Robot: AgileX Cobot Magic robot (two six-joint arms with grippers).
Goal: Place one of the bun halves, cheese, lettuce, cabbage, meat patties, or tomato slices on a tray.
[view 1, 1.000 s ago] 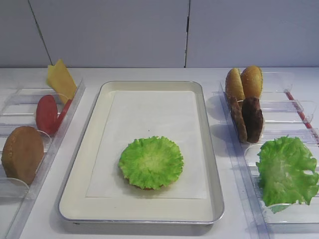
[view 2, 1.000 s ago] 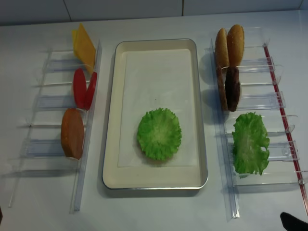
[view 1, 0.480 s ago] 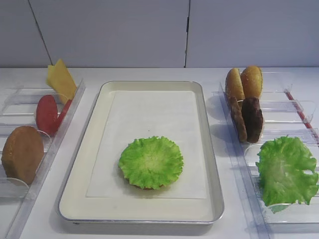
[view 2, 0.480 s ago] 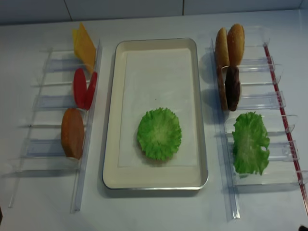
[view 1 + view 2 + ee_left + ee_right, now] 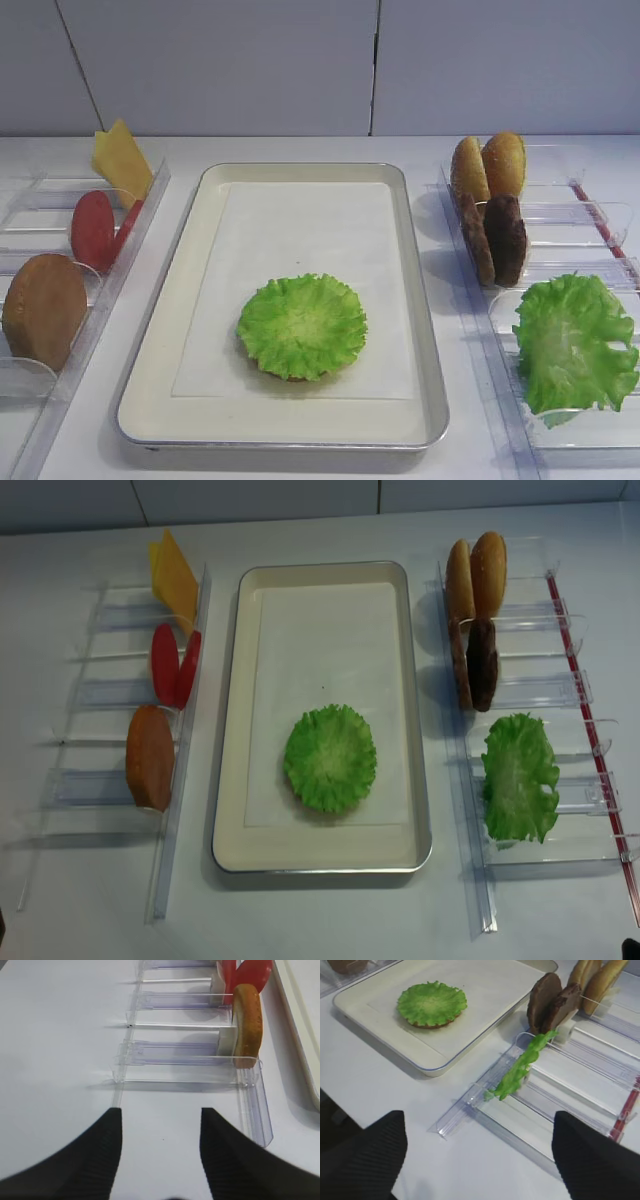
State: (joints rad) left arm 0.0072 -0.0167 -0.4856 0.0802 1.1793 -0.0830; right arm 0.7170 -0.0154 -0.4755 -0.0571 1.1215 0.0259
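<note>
Jaws of the right gripper (image 5: 477,1160) stand wide apart and empty, low over bare table (image 5: 380,1080) at the near edge, just short of the right-hand clear bin (image 5: 580,1090). The left gripper (image 5: 160,1155) also has its jaws spread and holds nothing, hovering short of the left clear rack (image 5: 175,1052).

Beyond the right jaws, ahead and slightly left, the big loose green leaf (image 5: 520,1067) droops over a divider; further on stand the meat patties (image 5: 552,1002) on edge, then the bun halves (image 5: 597,977). Their flat faces point across the bin, so their long axis is vertical and a grip would probably close across the thin edge from above.

Ahead and left of the right jaws lies the tray (image 5: 228,740), with the lettuce (image 5: 330,757) flat on its paper liner in the near half, apparently on a brown disc. The far half of the liner is open room.

On the left side, nearest first: a bun (image 5: 150,757) on edge, the tomato slices (image 5: 172,665), then the cheese (image 5: 175,578) at the far end. Patties sit nearer the right arm, tomato and cheese nearer the left. Rack dividers and the tray's raised rim are the edges to clear.
</note>
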